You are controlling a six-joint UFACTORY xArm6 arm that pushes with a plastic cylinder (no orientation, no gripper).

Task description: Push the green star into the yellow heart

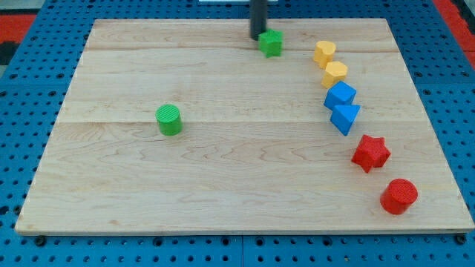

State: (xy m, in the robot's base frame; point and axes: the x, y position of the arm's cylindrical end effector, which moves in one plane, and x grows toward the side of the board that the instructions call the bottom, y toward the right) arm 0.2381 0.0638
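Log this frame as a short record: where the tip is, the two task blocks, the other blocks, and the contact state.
tip: my tip, view's top centre, at the left edge of the green star
contact: touching or nearly so, cannot tell
target: yellow heart, right of the star, apart from it
others: second yellow block, two blue blocks, red star, red cylinder, green cylinder
surface: wooden board

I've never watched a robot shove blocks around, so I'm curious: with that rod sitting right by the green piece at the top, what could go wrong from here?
1. My tip touches the small green star block off-centre, at its left; the star may spin away instead of sliding right.
2. Two yellow blocks sit close together; the star could knock the wrong one.
3. A hard push may disturb the blue blocks below them.
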